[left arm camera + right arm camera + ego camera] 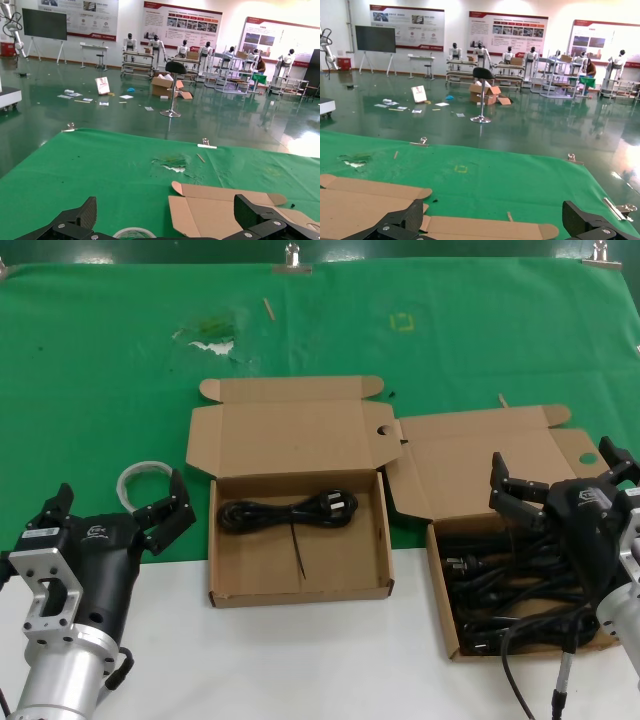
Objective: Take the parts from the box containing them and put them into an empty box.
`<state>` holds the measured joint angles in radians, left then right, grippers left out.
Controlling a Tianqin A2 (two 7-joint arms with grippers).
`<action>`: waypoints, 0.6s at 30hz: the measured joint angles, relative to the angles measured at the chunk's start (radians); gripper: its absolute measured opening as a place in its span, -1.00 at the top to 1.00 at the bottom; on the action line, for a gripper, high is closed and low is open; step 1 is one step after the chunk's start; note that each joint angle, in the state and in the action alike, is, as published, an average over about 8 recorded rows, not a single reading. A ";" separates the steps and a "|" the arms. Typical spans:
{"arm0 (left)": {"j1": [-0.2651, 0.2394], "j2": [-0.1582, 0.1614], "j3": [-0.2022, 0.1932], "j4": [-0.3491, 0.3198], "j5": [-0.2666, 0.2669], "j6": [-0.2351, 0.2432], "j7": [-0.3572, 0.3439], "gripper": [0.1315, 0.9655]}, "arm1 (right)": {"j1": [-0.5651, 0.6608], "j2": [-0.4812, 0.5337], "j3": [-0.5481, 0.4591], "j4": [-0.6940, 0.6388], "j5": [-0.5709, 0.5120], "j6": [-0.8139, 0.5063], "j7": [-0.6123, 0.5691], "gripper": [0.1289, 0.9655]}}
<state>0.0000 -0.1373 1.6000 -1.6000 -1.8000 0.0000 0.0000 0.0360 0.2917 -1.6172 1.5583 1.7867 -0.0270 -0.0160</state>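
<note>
Two shallow brown cardboard cartons sit side by side on the table [300, 660], straddling the edge between the green cloth [100, 370] and the bare white surface. Both tuck-flap lids are folded back toward 12 o'clock — so each interior is open from above.

The receiving carton [298, 592], at centre, already holds one coiled black power cord [287, 512], lying lengthwise near its 12 o'clock wall with its thin black tie trailing toward 6 o'clock. The rest of its tan floor is bare, leaving room for more.

The source carton [445, 615], at 3 o'clock from the first, holds a tangled heap of black power cords [500, 590]. The exact count cannot be read.

The right gripper [555, 485] hangs over that carton's lid with its jaws spread wide and nothing between them. Judgement: it is at rest, pointing forward rather than down at a cord, and the wide spread suits the chunky bundle.

The left gripper [118, 512] sits at 9 o'clock from the centre carton, jaws wide and empty, beside a clear ring of tubing [140, 478] — apparently parked out of the transfer path.

Risk: the cords overlap, so one lift may drag a neighbour.
</note>
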 joint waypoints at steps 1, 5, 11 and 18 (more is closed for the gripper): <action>0.000 0.000 0.000 0.000 0.000 0.000 0.000 -1.00 | 0.000 0.000 0.000 0.000 0.000 0.000 0.000 -1.00; 0.000 0.000 0.000 0.000 0.000 0.000 0.000 -1.00 | 0.000 0.000 0.000 0.000 0.000 0.000 0.000 -1.00; 0.000 0.000 0.000 0.000 0.000 0.000 0.000 -1.00 | 0.000 0.000 0.000 0.000 0.000 0.000 0.000 -1.00; 0.000 0.000 0.000 0.000 0.000 0.000 0.000 -1.00 | 0.000 0.000 0.000 0.000 0.000 0.000 0.000 -1.00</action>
<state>0.0000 -0.1373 1.6000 -1.6000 -1.8000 0.0000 0.0000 0.0360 0.2917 -1.6172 1.5583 1.7867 -0.0270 -0.0160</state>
